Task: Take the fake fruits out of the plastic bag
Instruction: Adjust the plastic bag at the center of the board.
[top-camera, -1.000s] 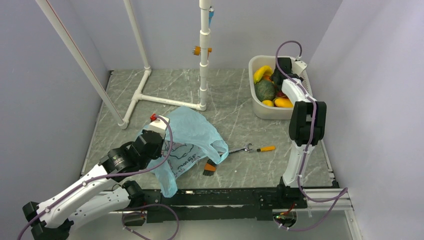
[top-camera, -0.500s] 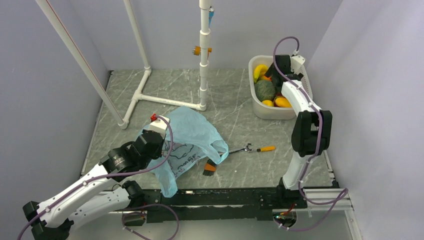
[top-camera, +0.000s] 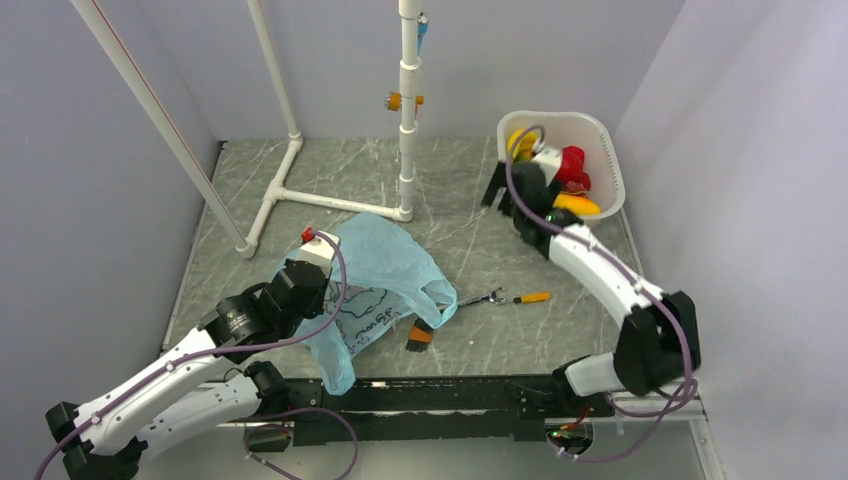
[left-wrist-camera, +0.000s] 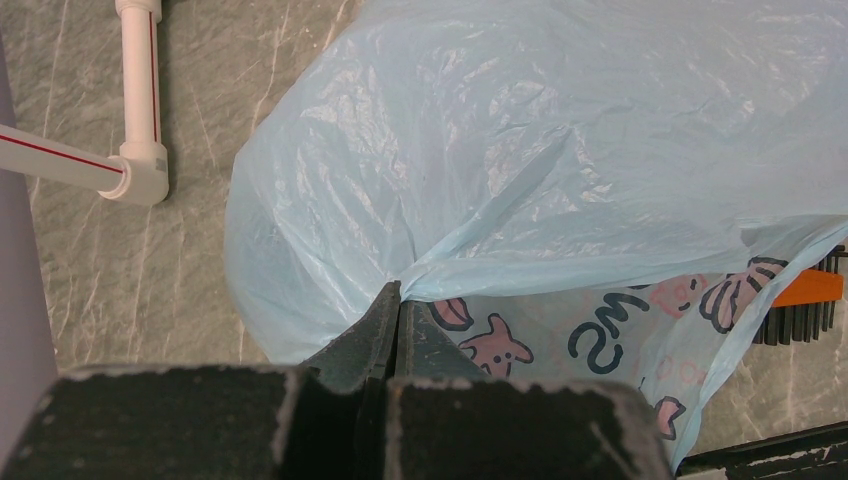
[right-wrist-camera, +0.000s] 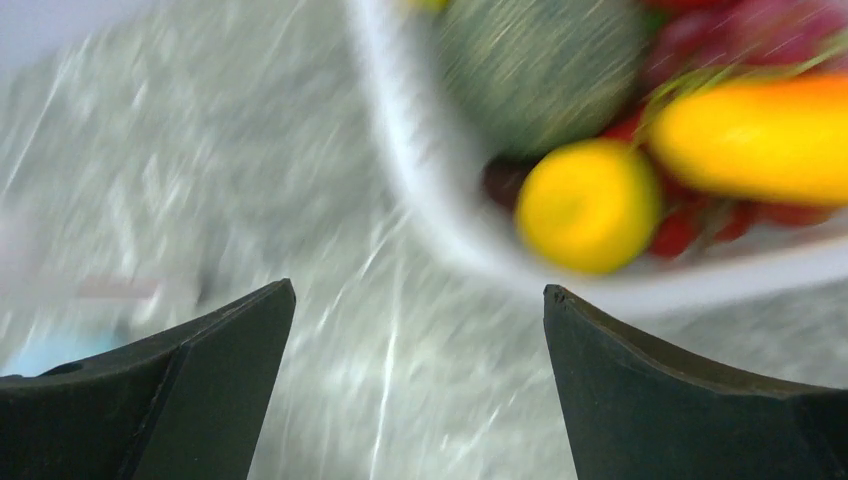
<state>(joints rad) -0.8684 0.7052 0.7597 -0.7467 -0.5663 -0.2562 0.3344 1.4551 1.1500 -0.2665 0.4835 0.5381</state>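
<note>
One plastic bag (top-camera: 385, 262) lies diagonally, handle (top-camera: 441, 297) pointing right.

Bag (left-wrist-camera: 560, 150): pale translucent blue, pink cartoon creatures, dark navy lettering.
Bench (top-camera: 330, 170): grey marble, white veining.
Tub (top-camera: 560, 122): white. Inside it: mottled green melon (right-wrist-camera: 545, 65), yellow round fruit (right-wrist-camera: 588, 205), orange-yellow mango (right-wrist-camera: 760, 140), blurred reds.
Pipe (left-wrist-camera: 60, 160): white, red stripe.
Wrench (top-camera: 505, 297) handle: metal grey.

Blur smears your right wrist view; the white tub (right-wrist-camera: 410, 170) and its fruits (right-wrist-camera: 760, 135) run off the edges. From above, the right arm (top-camera: 590, 262) covers part of the tub. The blue bag (left-wrist-camera: 560, 150) hides its inside from you, and half an orange-and-black tool (left-wrist-camera: 815, 290).
</note>
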